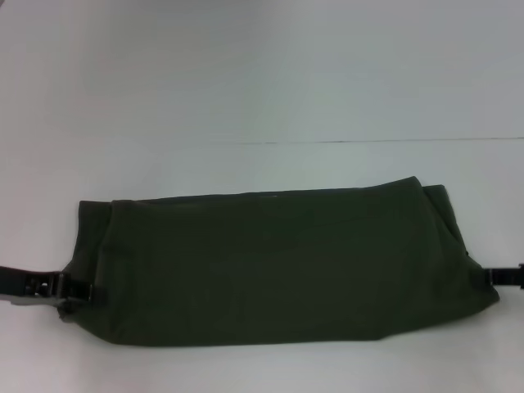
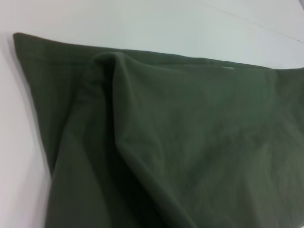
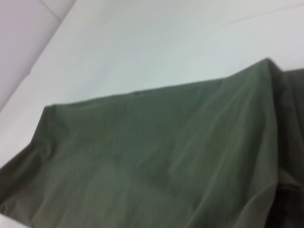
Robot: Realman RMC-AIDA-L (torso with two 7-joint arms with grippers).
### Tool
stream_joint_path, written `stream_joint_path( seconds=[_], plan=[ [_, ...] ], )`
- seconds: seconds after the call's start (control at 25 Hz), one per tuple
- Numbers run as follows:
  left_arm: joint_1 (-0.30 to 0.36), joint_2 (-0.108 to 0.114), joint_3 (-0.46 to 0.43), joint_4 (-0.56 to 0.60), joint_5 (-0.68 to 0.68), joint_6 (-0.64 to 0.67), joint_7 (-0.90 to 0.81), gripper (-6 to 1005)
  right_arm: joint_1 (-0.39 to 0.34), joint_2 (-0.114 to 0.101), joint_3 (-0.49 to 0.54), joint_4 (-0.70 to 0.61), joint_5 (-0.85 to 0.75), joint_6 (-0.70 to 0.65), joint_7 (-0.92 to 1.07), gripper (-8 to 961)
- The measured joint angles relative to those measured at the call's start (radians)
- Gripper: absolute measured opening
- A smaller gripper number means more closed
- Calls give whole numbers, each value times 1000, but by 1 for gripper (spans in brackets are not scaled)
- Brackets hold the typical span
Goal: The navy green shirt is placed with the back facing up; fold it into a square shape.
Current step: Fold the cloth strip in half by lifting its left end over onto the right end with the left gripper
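The navy green shirt [image 1: 270, 266] lies on the white table as a wide folded band, its long edges running left to right. My left gripper [image 1: 75, 291] is at the band's left end, low on that edge, shut on the fabric. At the right end, my right gripper [image 1: 490, 276] is shut on the cloth there. In the left wrist view the shirt [image 2: 180, 142] rises in a ridge towards the camera. The right wrist view shows the shirt [image 3: 166, 152] tented upward in the same way. Neither wrist view shows its own fingers.
The white table [image 1: 262, 90] stretches behind the shirt, with a thin dark seam line [image 1: 385, 141] crossing it. A narrow strip of table shows in front of the shirt.
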Motion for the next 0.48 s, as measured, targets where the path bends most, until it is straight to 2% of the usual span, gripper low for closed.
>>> stream_joint_path(
  seconds=[0.16,0.4,0.48],
  plan=[
    [-7,8,-1,23,-5,0,0,167,8,-9,55,-6,1,-1,-2,321],
    [-19,31,-53,61,-77,-16,23,393,35,-21,148,-21,58,21,-62,577],
    [-20,34,-63,72,-144,-48,53,466,42,-19,155,-22,121,49,-100,621]
  ],
)
